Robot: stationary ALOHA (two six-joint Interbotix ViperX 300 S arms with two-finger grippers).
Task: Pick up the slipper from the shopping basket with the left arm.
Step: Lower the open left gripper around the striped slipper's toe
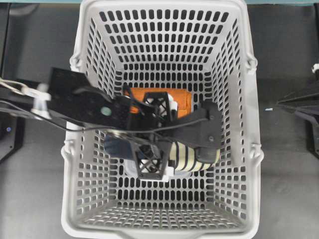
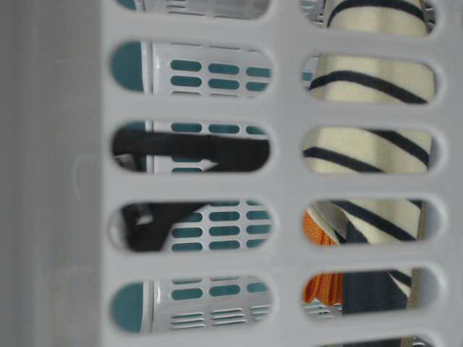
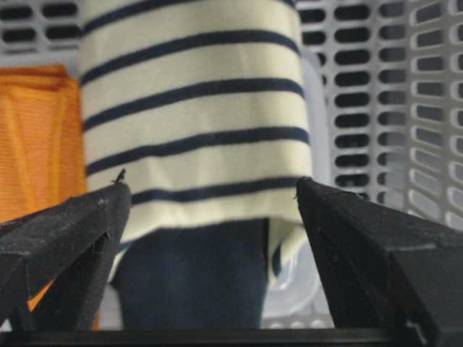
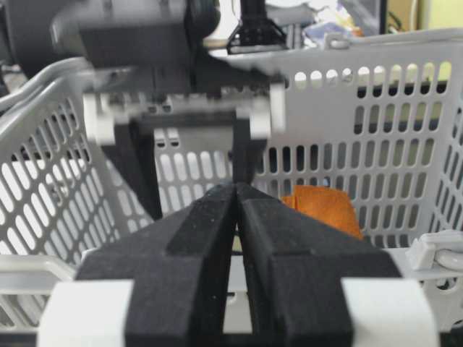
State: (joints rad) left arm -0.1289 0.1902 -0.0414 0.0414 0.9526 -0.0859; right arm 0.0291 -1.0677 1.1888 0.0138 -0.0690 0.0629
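Dark tabletop (image 1: pixel 35 45) under grey slotted plastic basket (image 1: pixel 234 114); L gripper (image 3: pixel 210 217) jaws wide, straddling cream navy-striped fabric slipper (image 3: pixel 195 108) w/o grip; R gripper (image 4: pixel 236 210) closed, outside.

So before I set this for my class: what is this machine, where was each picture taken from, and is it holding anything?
It is a robot with two black arms. The top view looks down into a grey shopping basket. Another view peers through its slotted wall from table height. Two cameras ride on the wrists.

Inside lie a striped slipper and an orange cloth. The left gripper is inside the basket, fingers spread wide on either side of the slipper, gripping nothing yet. The right gripper waits outside, shut and empty.
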